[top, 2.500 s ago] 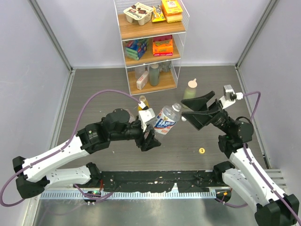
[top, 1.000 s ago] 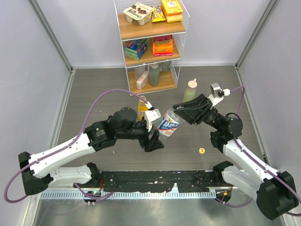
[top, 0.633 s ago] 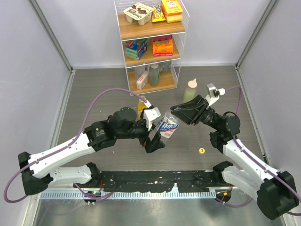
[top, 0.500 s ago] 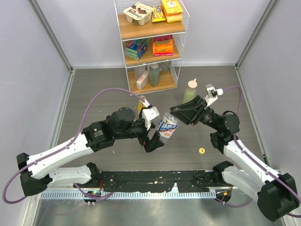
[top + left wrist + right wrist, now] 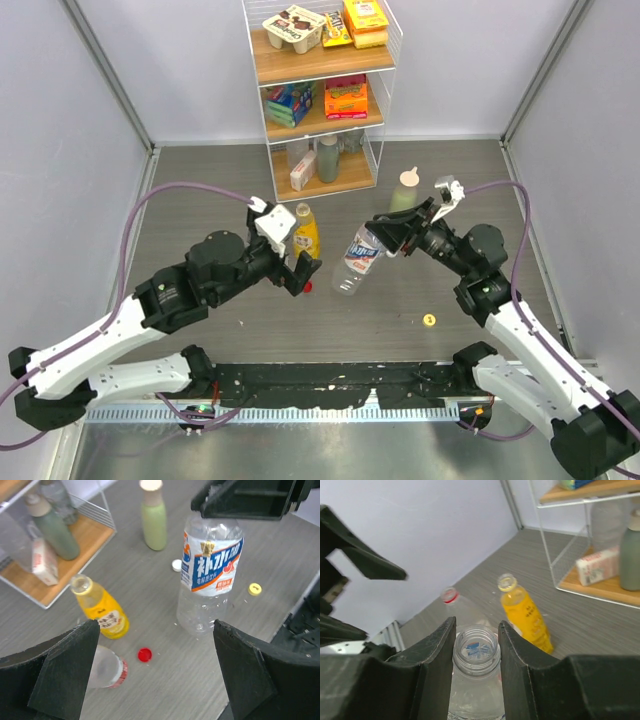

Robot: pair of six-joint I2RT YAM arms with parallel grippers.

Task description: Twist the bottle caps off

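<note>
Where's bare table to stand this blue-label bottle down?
Bare: the near strip between the red cap and the yellow cap, in front of the blue-label bottle; also the far-left table between the rack and left wall. Crowded around the juice bottle and pale green bottle.

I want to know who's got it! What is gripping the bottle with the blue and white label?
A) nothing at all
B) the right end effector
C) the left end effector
B: the right end effector is shut on the neck of the blue-and-white bottle, while the left end effector stands open, apart from it.
</note>
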